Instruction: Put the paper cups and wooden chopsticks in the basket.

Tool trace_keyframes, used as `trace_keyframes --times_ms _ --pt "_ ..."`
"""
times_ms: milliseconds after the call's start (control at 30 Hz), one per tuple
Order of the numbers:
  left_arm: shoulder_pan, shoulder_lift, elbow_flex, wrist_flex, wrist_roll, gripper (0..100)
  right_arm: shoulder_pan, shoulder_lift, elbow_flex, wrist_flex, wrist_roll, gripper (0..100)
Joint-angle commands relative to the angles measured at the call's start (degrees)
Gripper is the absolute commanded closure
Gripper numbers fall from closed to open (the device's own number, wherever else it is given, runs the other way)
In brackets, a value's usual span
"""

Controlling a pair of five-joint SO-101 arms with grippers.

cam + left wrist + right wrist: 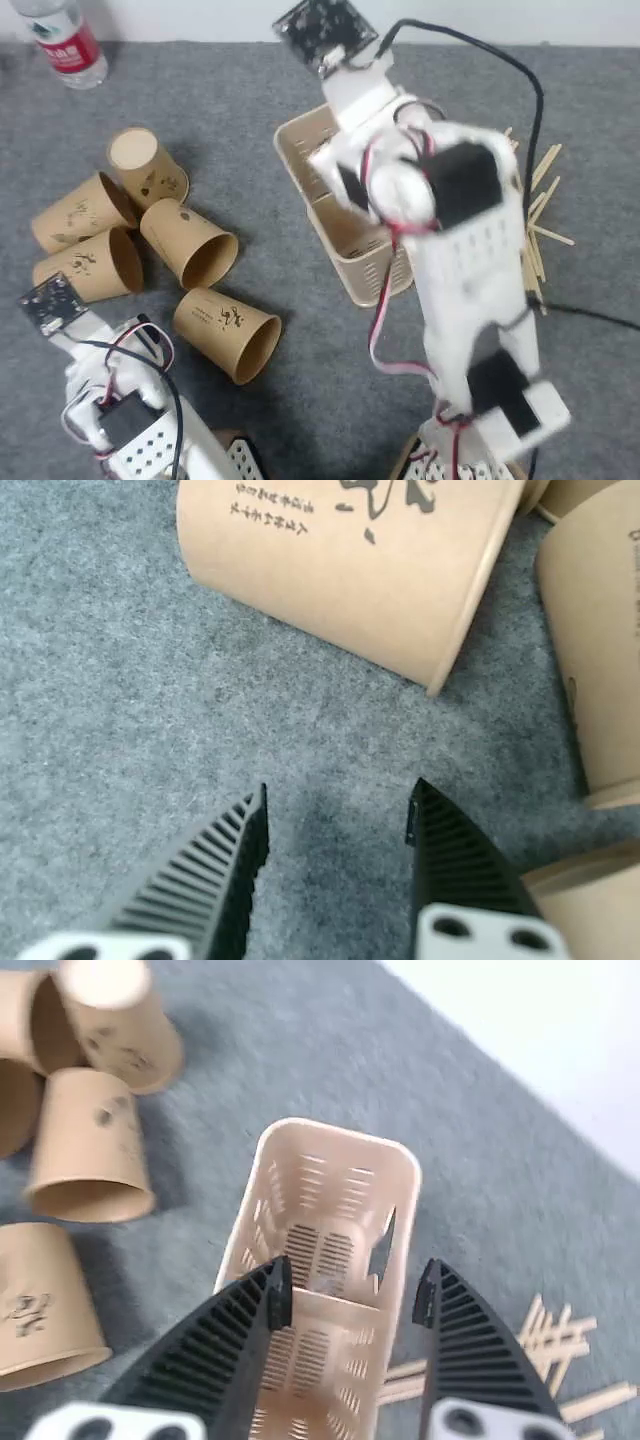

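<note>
The right gripper [355,1282] is hanging directly above the basket [340,1135], jaws apart and empty. Five paper cups [190,243] are resting on the grey mat to one side of the basket, and chopsticks [545,167] are lying just beside its opposite side. The left gripper [337,810], jaws also apart, is hovering beyond the cups from the basket.

Soft, even light is falling from overhead across the grey mat [250,100]. The paper cups [190,245] are casting only faint shadows beside them. The white right arm [470,270] is glaring slightly, and a dark shadow is lying inside the basket [320,1175].
</note>
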Motion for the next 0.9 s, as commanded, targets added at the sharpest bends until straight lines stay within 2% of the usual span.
trace_keyframes --times_ms 0,233,433,600,867 --pt "0.2 -0.7 -0.4 0.3 0.1 78 -4.3 -8.6 7.6 2.2 2.2 79.7" --pt "-0.4 -0.7 -0.7 0.3 0.2 78 -16.3 -21.3 40.6 1.4 13.7 79.7" --pt "-10.6 -0.8 -3.8 0.2 4.3 78 -18.1 -28.4 64.4 -10.6 15.5 79.0" --pt "-19.8 -0.8 -3.4 2.4 -2.7 78 -19.6 -30.3 79.6 -23.1 19.9 63.5" --pt "-30.2 -0.8 -0.5 3.0 -12.5 78 -22.5 -29.7 84.5 -36.9 21.5 65.3"
